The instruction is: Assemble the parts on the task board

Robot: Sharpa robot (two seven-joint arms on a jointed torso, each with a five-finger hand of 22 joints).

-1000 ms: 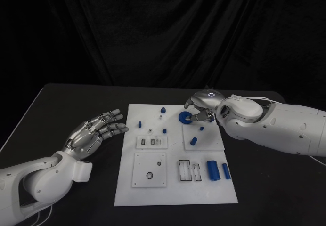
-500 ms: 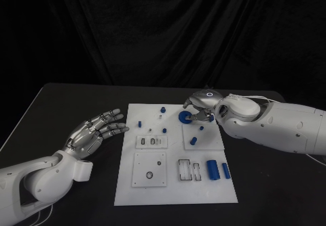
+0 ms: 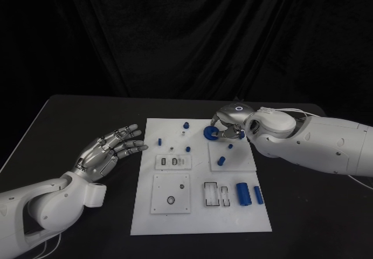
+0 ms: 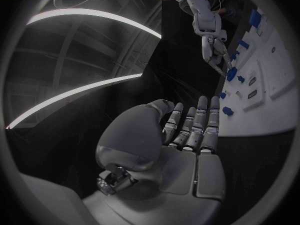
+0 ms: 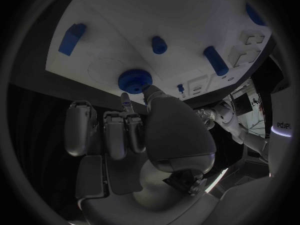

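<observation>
The white task board point(image 3: 200, 218) lies in the middle of the black table. At its far edge my right hand point(image 3: 230, 125) pinches a blue round ridged part point(image 3: 209, 133) between thumb and fingers; the right wrist view shows the part point(image 5: 135, 78) sitting low over the board point(image 5: 187, 15), with fingertips point(image 5: 127, 99) against its rim. My left hand point(image 3: 109, 149) hovers left of the board with fingers spread and nothing in it, and the left wrist view shows that open hand point(image 4: 187, 132).
Two blue cylinders point(image 3: 242, 194) lie side by side at the board's near right. Small blue pegs point(image 3: 186, 126) point(image 3: 160, 142) point(image 3: 221, 161) stand across the far half. Recessed slots point(image 3: 172, 162) and a plate with holes point(image 3: 171, 194) sit at the middle and near left.
My right hand has shifted slightly at the blue round part, which stays at about the same spot. The left hand has not moved.
</observation>
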